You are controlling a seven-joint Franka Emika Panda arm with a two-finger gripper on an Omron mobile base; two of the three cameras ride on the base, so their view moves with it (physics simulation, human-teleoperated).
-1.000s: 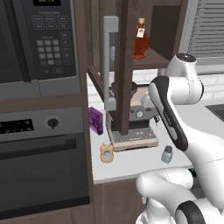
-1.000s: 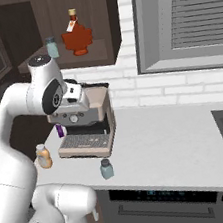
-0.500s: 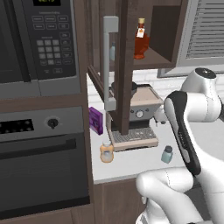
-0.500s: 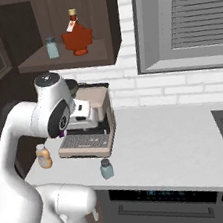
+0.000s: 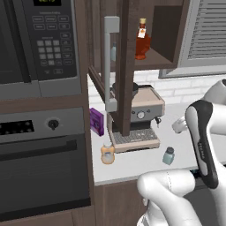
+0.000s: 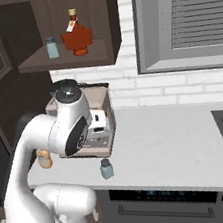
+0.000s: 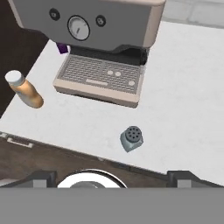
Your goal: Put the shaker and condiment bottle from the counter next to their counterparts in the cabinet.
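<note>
hand view: i'm looking down on the counter [image 7: 183,87] from above, gripper [image 7: 113,178] finger tips spread wide at the bottom edge, nothing between them. nearest thing is the shaker [image 7: 131,138], upright near the front edge, long axis vertical, perforated cap facing the camera. condiment bottle [image 7: 25,92] sits further left, upright, cap up, well apart from the shaker. espresso machine [image 7: 103,48] stands behind both, its drip tray between them. right base view: above it, open cabinet [image 6: 65,57] shelf holds the counterparts, red-orange bottle [image 6: 76,37] and pale shaker [image 6: 51,47], side by side, upright.
</note>
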